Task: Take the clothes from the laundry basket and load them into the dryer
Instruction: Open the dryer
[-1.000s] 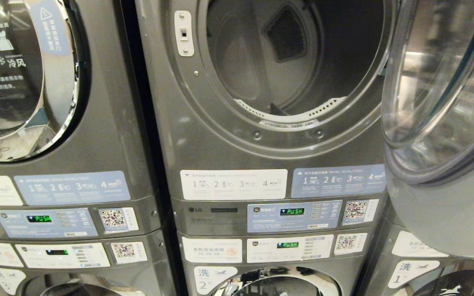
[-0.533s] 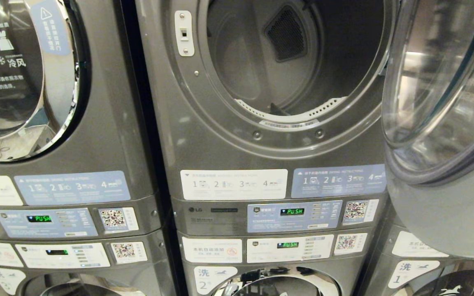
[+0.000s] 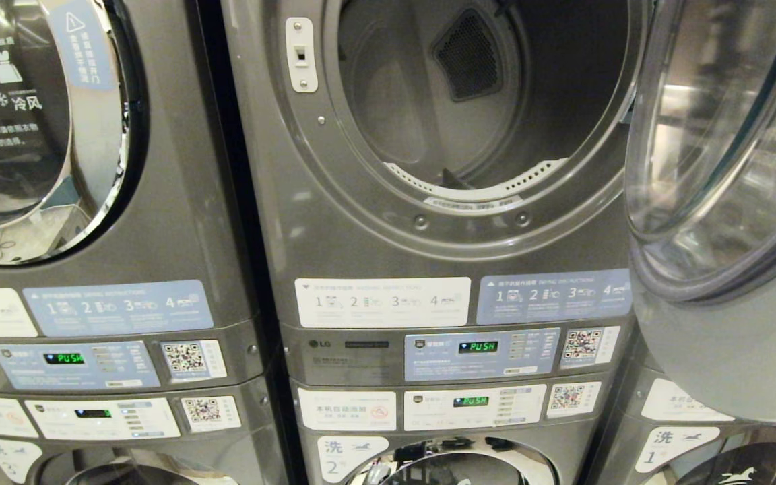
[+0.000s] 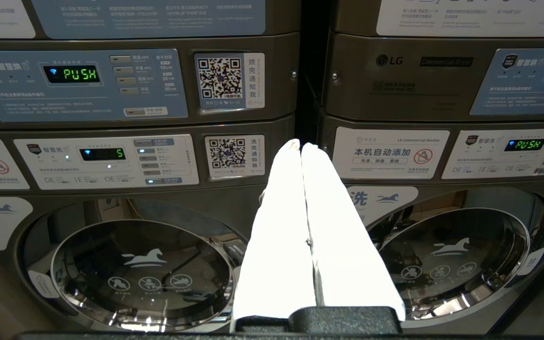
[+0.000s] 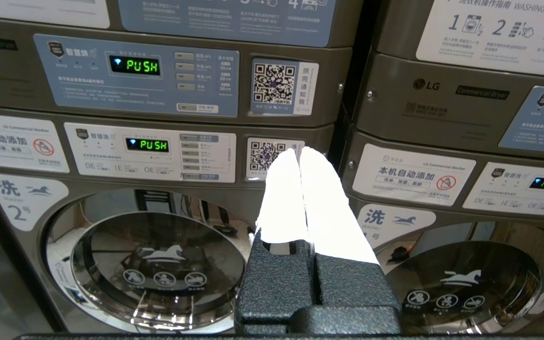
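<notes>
Nothing in the head view has shifted since the earlier frames: the machines sit exactly where they were, and neither arm shows there.

Facing the robot squarely, the dryer [image 3: 374, 222] fills the middle of the head view, its round mouth open toward the camera. Its door [image 3: 725, 155] is swung out to the right, glass and chrome ring edge-on. Inside the drum [image 3: 442, 101] only bare metal, a dark mesh vent and the perforated white lip at the front show; no clothing is visible in it. A second dryer [image 3: 58, 135] stands to the left with its door shut.

Below sit three washers, labelled 3 [image 4: 130, 269], 2 [image 5: 158, 264] and 1 [image 5: 461, 283], all with doors closed. The basket appears in no view.

Down in front of the gap between washers 3 and 2, the left gripper [image 4: 301, 145] has its white fingers pressed together on nothing. Before the gap between washers 2 and 1, the right gripper [image 5: 299, 152] is likewise pressed together and holds nothing.
</notes>
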